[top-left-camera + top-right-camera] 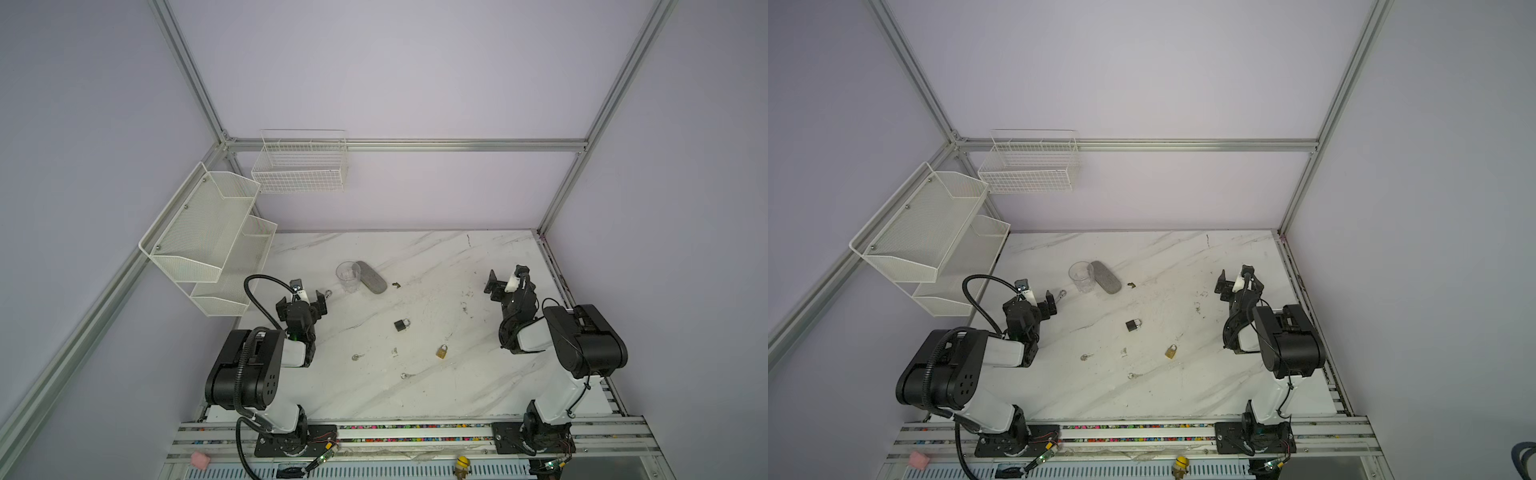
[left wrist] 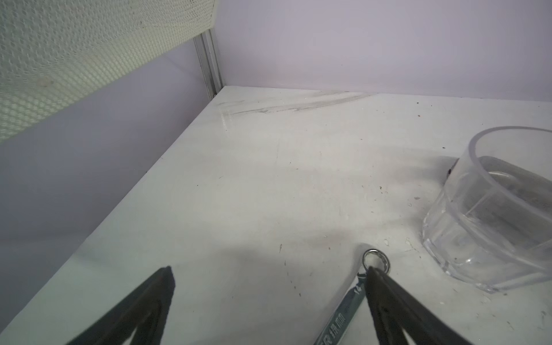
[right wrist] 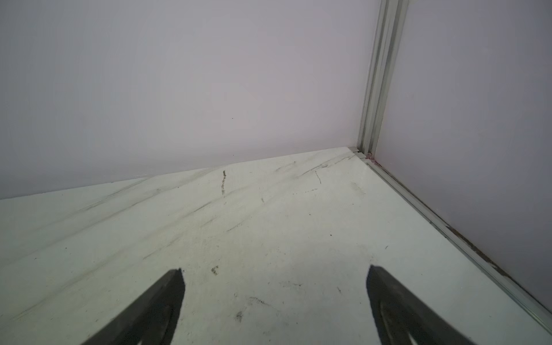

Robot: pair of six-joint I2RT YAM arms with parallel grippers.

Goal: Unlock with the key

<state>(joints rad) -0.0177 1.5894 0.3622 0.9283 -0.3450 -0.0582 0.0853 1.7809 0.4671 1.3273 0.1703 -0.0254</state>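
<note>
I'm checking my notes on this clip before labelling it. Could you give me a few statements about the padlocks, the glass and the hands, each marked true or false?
1. The left hand and the right hand are both open and empty. True.
2. The black padlock is held in the left hand. False: it lies on the table between the two arms.
3. The glass stands upright beside a grey case. True.
4. The brass padlock is inside the glass. False: it lies on the table, well apart from the glass.
5. A spanner lies on the table right by the left hand. True.
</note>
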